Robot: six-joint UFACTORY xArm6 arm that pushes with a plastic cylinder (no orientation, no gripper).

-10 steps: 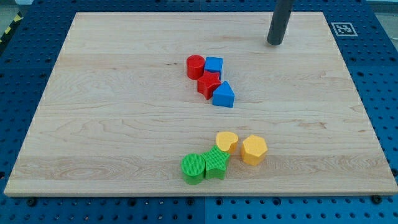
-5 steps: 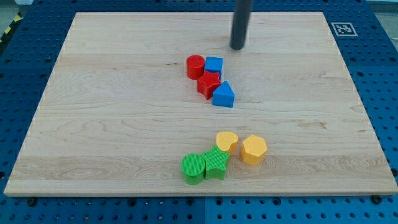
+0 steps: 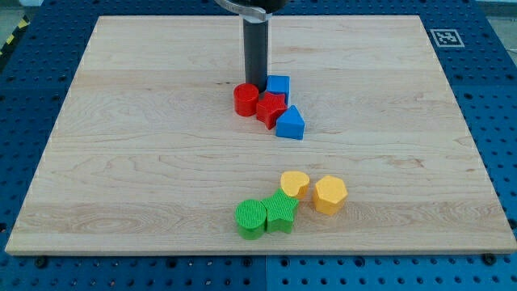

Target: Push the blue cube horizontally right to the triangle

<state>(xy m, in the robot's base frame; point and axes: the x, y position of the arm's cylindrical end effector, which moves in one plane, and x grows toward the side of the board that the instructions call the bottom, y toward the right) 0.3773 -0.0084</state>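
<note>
The blue cube point(image 3: 278, 85) sits near the middle of the wooden board point(image 3: 121, 162). The blue triangle point(image 3: 291, 123) lies just below and to its right. A red star-shaped block point(image 3: 270, 108) sits between them, touching both. A red cylinder point(image 3: 245, 100) stands at the star's left. My tip point(image 3: 255, 86) is down on the board just left of the blue cube and right above the red cylinder, close to both.
A yellow heart point(image 3: 295, 183) and a yellow hexagon point(image 3: 329, 194) lie lower on the board. A green cylinder point(image 3: 251, 219) and a green star point(image 3: 280, 212) sit below them. A marker tag point(image 3: 445, 36) is at the top right corner.
My tip has moved from the upper right down and left to the blue cube's left side. The red cylinder has shifted down and left by a little.
</note>
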